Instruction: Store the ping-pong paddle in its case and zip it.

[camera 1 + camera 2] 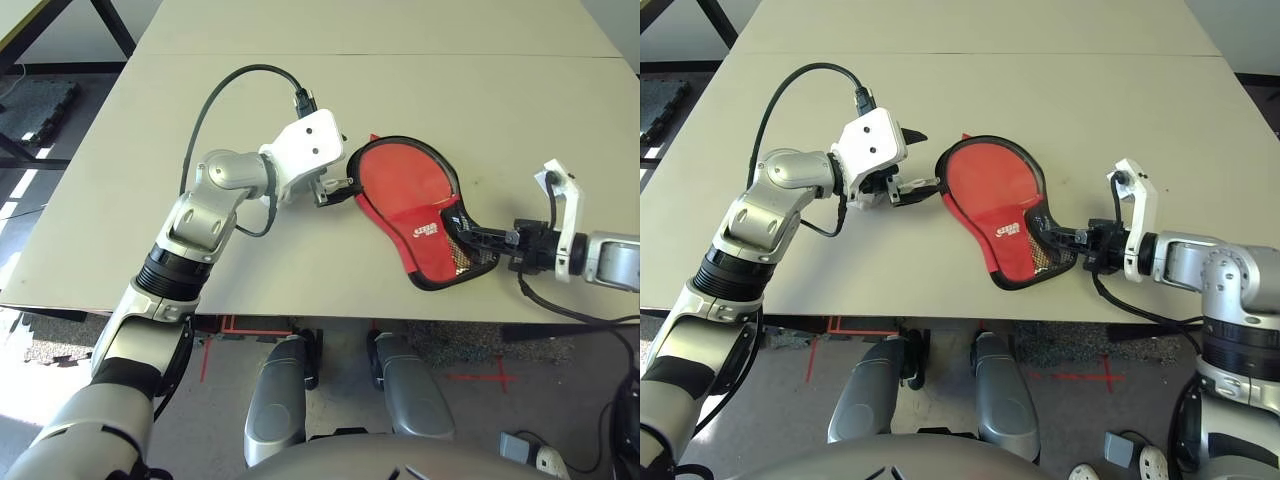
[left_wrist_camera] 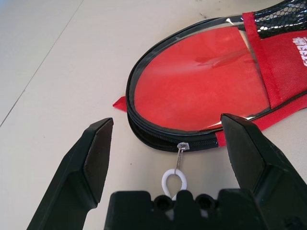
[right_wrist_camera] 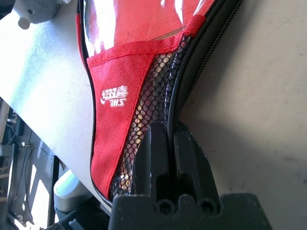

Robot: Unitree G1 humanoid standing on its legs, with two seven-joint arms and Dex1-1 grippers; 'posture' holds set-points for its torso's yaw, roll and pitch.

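The red case (image 1: 432, 232) lies flat on the table near its front edge, round end toward my left arm. The ping-pong paddle's red face (image 2: 192, 91) shows through the case's clear window, and pale wood shows behind the black mesh (image 3: 139, 120). My left gripper (image 2: 168, 124) stands open at the round end. The zip slider (image 2: 182, 146) and its white loop (image 2: 174, 181) lie between its fingers, untouched. My right gripper (image 3: 169, 127) is shut on the black zip edge at the case's narrow handle end.
The beige table (image 1: 300, 90) stretches wide behind and to the left of the case. Its front edge (image 1: 330, 318) runs just below the case. A black cable (image 1: 215, 95) arcs over my left wrist.
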